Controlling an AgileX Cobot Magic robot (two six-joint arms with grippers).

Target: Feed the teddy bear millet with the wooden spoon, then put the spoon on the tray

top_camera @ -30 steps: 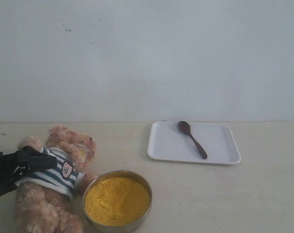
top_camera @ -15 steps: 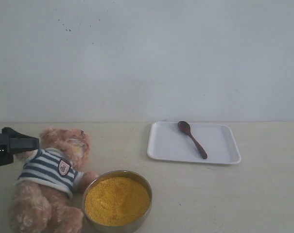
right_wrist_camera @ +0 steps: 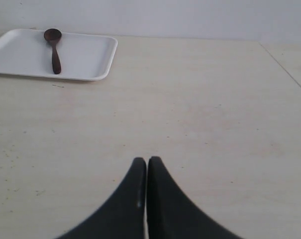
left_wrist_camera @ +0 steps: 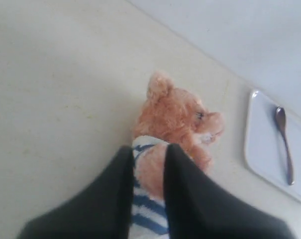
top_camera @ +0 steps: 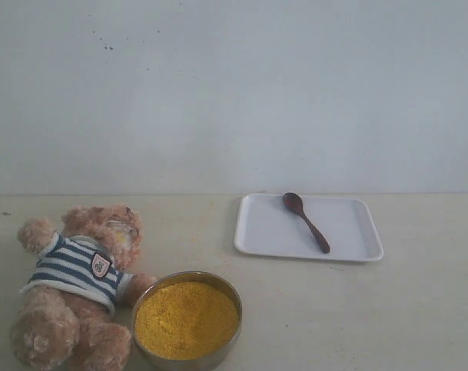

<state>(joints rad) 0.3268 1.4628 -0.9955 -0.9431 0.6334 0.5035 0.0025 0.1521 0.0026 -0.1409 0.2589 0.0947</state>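
Observation:
The teddy bear [top_camera: 79,294] in its striped shirt lies on its back at the table's front left, one arm raised, with nothing touching it. Right beside it stands the steel bowl [top_camera: 145,305] full of yellow millet [top_camera: 187,318]. On the white tray [top_camera: 350,232] at the back right rests the dark wooden spoon [top_camera: 307,222], bowl end toward the wall. Neither gripper appears in the exterior view. My left gripper [left_wrist_camera: 149,149] hangs apart from the teddy bear [left_wrist_camera: 180,119], jaws a narrow gap apart and empty. My right gripper [right_wrist_camera: 147,160] is shut over bare table, away from the spoon [right_wrist_camera: 54,50].
A pale wall runs along the back of the cream table [top_camera: 357,317]. The tray [right_wrist_camera: 85,55] lies off to one side of the right gripper, with a table seam [right_wrist_camera: 284,64] on the other side.
My left gripper rose away from the bear and drew back to the left, out of the exterior view. Its jaws have narrowed. The bear settled slightly leftward. Spoon, tray and bowl stayed put.

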